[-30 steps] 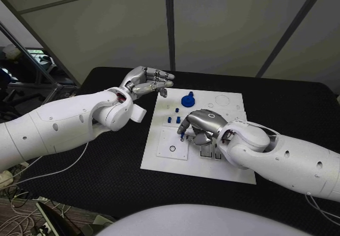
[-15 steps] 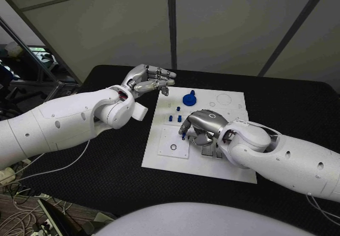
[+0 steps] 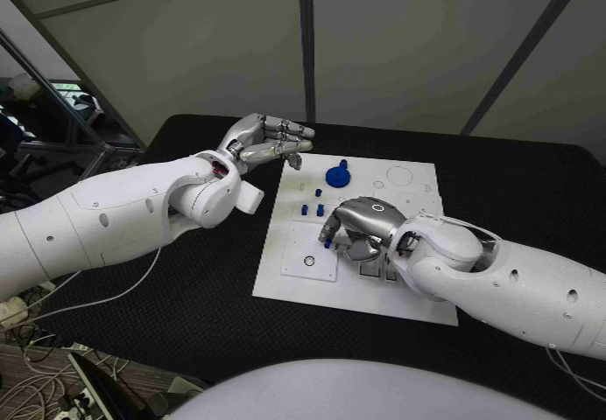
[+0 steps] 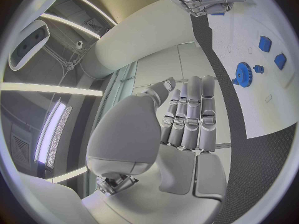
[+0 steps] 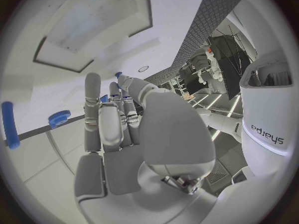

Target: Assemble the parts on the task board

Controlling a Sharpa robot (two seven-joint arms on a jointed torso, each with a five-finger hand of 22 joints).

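The white rectangular task board (image 3: 303,280) lies in the middle of the black table (image 3: 531,201), and the right hand (image 3: 357,226) hovers over its centre with the fingers curled under; a small blue part (image 3: 326,243) shows at one fingertip, but I cannot tell whether it is pinched or merely touched. The left hand (image 3: 263,143) hovers above the table just off the board's far left corner, its fingers folded in on nothing, as its wrist view also shows (image 4: 187,117). A blue toothed gear with a knob (image 3: 337,177) stands near the board's far edge, with a few small blue pegs (image 3: 311,211) between it and the right hand. The main risk, as I judge it, is blind work — the right hand covers the very slot it is working over, so a part could go in crooked and jam, or slip loose and roll under the palm. The curled fingers sit close to the pegs, and a sideways drag could knock them from their holes. The left hand does not steady the board — a hard push might shift it on the table.
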